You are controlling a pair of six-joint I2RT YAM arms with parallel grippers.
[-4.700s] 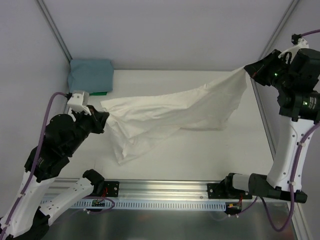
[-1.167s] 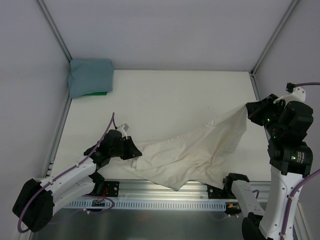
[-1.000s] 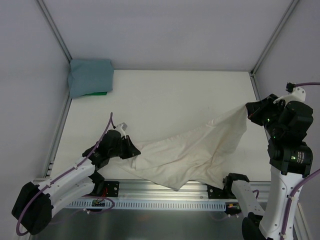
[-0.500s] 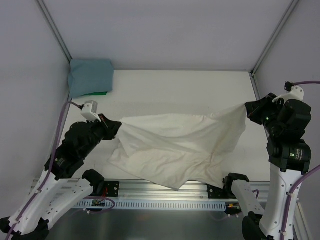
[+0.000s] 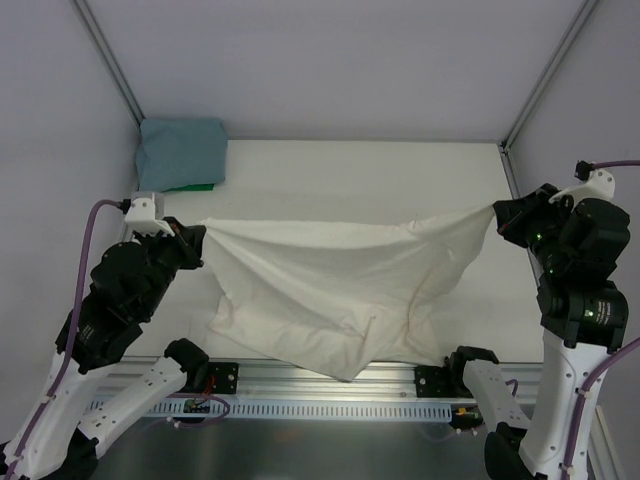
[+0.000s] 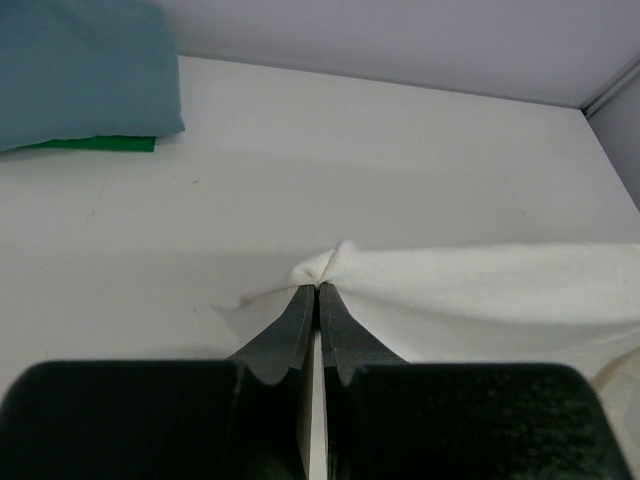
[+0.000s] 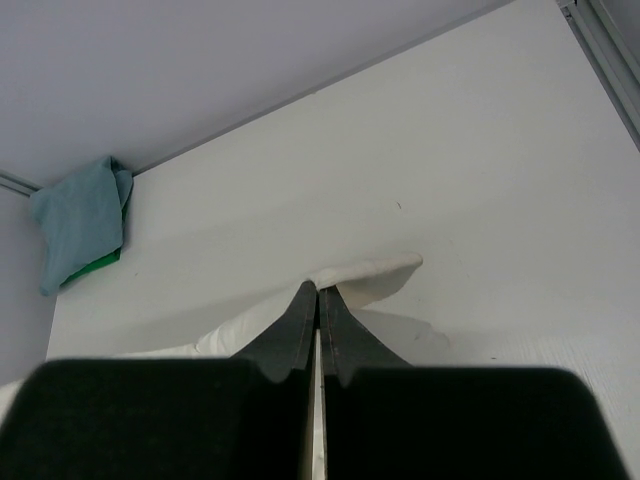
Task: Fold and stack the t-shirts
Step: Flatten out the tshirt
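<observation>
Cream t-shirt (image 5: 340, 285) stretched left to right, left gripper (image 5: 200, 232) and right gripper (image 5: 495, 212) pinching its top corners, bulk sagging nearward

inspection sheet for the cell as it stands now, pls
Surface: white table, bare across the far half.
Job's things: cream t-shirt stretched between both grippers, lower part hanging slack; teal t-shirt lying in the far left corner.
Clutter: green item showing under the teal t-shirt; cannot tell what it is.
Grippers: left gripper shut on one cream corner; right gripper shut on the opposite one.
Cables: purple cable at the left wrist, another at the right, both off the cloth.
Surroundings: grey walls; metal rail along the near edge.
</observation>
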